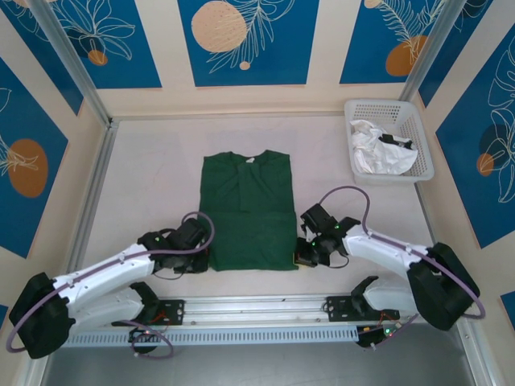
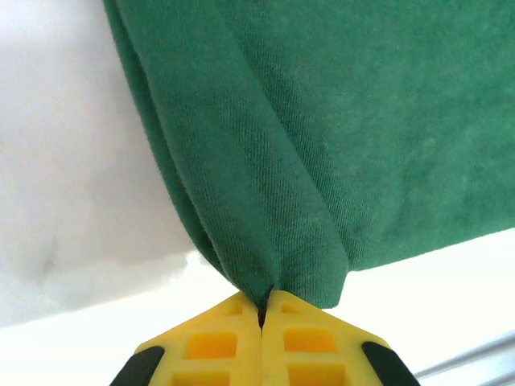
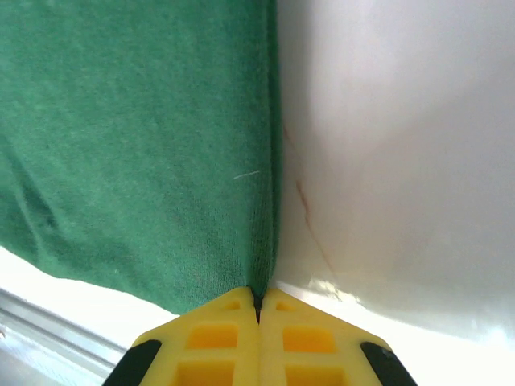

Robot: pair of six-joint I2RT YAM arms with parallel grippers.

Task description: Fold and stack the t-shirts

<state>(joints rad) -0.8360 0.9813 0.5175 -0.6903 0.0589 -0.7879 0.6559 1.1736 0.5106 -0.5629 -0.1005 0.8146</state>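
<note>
A dark green t-shirt point(image 1: 248, 211) lies flat in the middle of the table, sleeves folded in, collar at the far end with a small white label. My left gripper point(image 1: 206, 259) is shut on its near left corner, the cloth point(image 2: 265, 185) bunching into the yellow fingers point(image 2: 217, 342). At the near right corner my right gripper point(image 1: 299, 259) is shut on the shirt's edge point(image 3: 145, 161), pinched between its yellow fingers point(image 3: 306, 342). A white t-shirt point(image 1: 378, 151) with a dark mark lies crumpled in the basket.
A white lattice basket point(image 1: 418, 153) stands at the far right of the table. A metal rail point(image 1: 257, 310) runs along the near edge between the arm bases. Bare white table point(image 1: 153, 177) lies left and right of the green shirt.
</note>
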